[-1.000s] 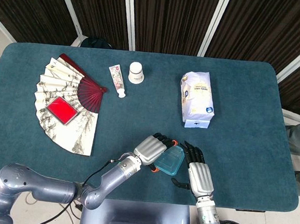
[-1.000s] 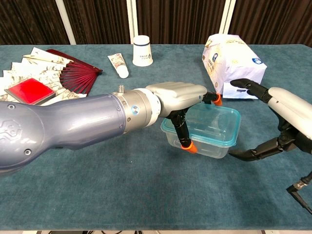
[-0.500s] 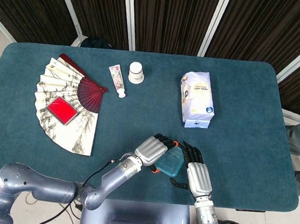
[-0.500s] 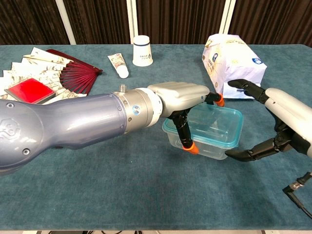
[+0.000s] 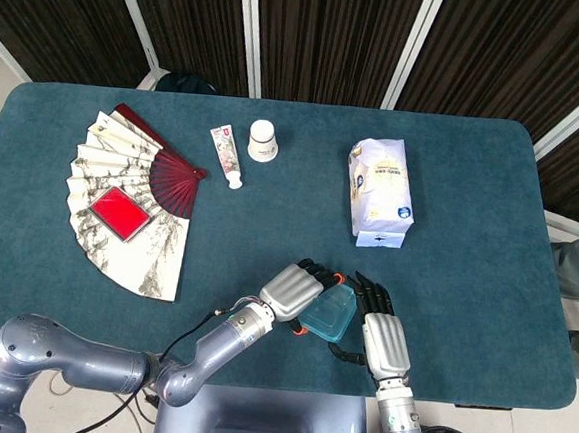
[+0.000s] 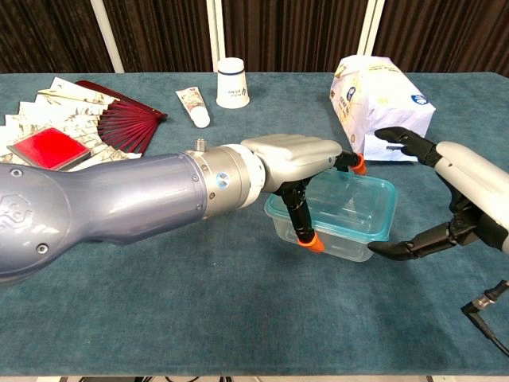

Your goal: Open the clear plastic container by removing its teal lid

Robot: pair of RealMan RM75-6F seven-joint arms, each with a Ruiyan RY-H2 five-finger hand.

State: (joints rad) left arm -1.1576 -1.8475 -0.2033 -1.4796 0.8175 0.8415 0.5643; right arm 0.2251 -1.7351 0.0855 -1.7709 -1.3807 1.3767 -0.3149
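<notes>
Teal felt covers the table point(image 5: 463, 310), and near its front edge the clear plastic container point(image 6: 338, 215) is seen resting with its teal lid point(image 6: 350, 195) seated on top. The container is gripped at its left end by the left hand point(image 6: 296, 163): the fingers are held at the lid's far edge and the orange-tipped thumb point(image 6: 306, 231) is pressed against the front wall, so the box is pinched between them. The right hand point(image 6: 453, 199) is held just beside the container's right end with its fingers spread wide, one set curved above toward the lid and another reaching low toward the base; whether the lowest fingertip touches the container's wall cannot be told, and nothing is held in that hand. In the head view the container point(image 5: 330, 313) is shown between the left hand point(image 5: 294, 289) and the right hand point(image 5: 382, 339). Further back, a white tissue pack point(image 5: 380, 192) is set to the right, a white paper cup point(image 5: 262, 140) and a small tube point(image 5: 226, 154) are placed near the middle, and an open folding fan point(image 5: 130, 199) is spread on the left with a red card point(image 5: 119, 212) lying on it.
</notes>
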